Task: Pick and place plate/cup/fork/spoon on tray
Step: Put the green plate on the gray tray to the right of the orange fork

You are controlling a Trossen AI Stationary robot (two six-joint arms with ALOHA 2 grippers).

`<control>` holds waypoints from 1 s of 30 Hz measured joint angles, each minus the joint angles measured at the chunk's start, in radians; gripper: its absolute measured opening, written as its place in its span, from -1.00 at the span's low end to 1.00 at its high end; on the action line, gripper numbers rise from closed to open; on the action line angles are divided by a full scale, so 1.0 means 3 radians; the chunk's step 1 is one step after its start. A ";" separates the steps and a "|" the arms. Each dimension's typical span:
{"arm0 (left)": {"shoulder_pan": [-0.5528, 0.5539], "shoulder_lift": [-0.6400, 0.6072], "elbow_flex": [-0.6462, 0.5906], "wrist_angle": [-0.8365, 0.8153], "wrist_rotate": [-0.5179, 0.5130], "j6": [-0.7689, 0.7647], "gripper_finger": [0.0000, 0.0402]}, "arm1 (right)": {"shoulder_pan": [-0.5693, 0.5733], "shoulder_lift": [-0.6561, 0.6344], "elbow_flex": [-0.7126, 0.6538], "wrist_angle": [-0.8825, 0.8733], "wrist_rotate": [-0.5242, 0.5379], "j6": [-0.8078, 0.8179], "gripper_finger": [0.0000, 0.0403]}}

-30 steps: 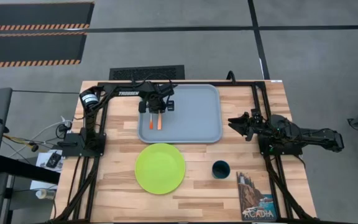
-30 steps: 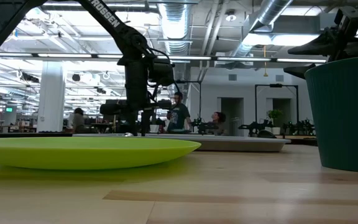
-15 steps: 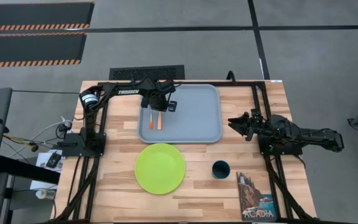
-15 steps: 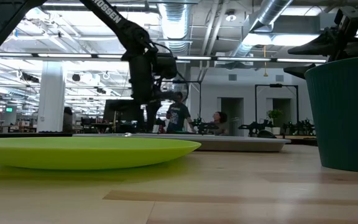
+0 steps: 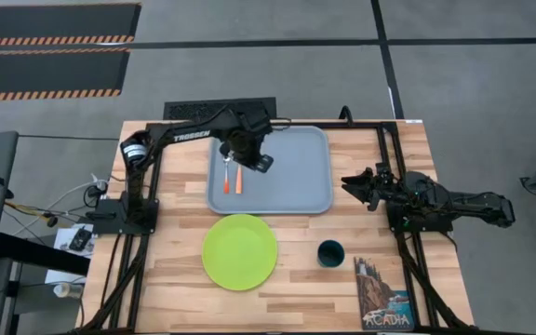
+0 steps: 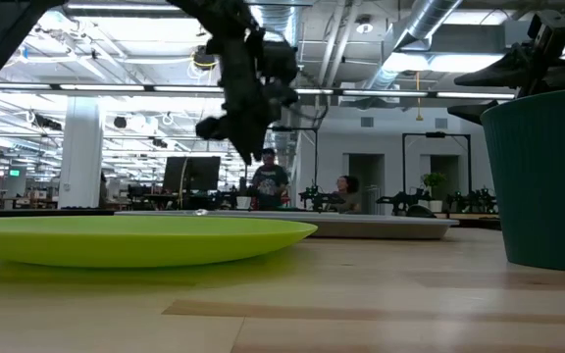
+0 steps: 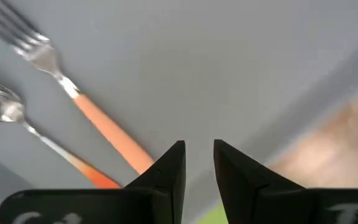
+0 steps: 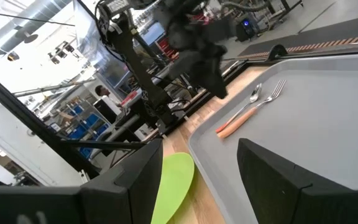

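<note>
The pale blue-grey tray point(image 5: 296, 172) lies at the table's far middle. The orange-handled fork point(image 5: 238, 180) and spoon point(image 5: 226, 177) lie side by side on its left part, heads toward the far edge; both also show in the left wrist view, the fork point(image 7: 98, 118) and the spoon point(image 7: 5, 107). My left gripper point(image 5: 254, 156) hovers above the tray beside them, slightly open and empty point(image 7: 199, 155). The lime-green plate point(image 5: 240, 251) and the teal cup point(image 5: 330, 252) rest on the wood nearer the front. My right gripper point(image 5: 350, 183) waits open at the tray's right edge.
A picture book point(image 5: 384, 293) lies at the near right corner. The arms' dark frames run along the table's left point(image 5: 128, 214) and right point(image 5: 408, 251) sides. People stand in the room beyond the table point(image 6: 268, 186).
My left gripper has risen from just above the tray beside the utensils, gone a little toward the table's right edge, and turned. The fork and spoon have stayed where they lay.
</note>
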 joint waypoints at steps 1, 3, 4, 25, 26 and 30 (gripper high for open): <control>-0.0072 -0.0025 0.0033 -0.0034 -0.0008 0.0027 -0.66 | 0.0000 0.0000 0.0000 0.0000 0.0000 0.0000 0.16; -0.0233 -0.0107 0.0049 -0.0030 -0.0038 0.0036 -0.66 | 0.0000 0.0000 0.0000 -0.0001 0.0000 0.0000 0.16; -0.0333 -0.0142 0.0049 -0.0068 -0.0090 0.0036 -0.66 | -0.0001 0.0000 0.0000 0.0000 0.0001 -0.0001 0.16; -0.2433 -0.0337 0.0041 -0.1618 -0.1380 -0.1856 0.17 | -0.0001 0.0000 -0.0001 -0.0127 0.0000 -0.0009 0.16; -0.2469 -0.0369 0.0041 -0.1588 -0.1369 -0.1862 0.19 | -0.0001 0.0000 0.0000 -0.0127 0.0000 -0.0009 0.16; -0.2558 -0.0475 0.0030 -0.1585 -0.1426 -0.1910 0.19 | -0.0001 0.0000 -0.0001 -0.0131 0.0003 -0.0051 0.16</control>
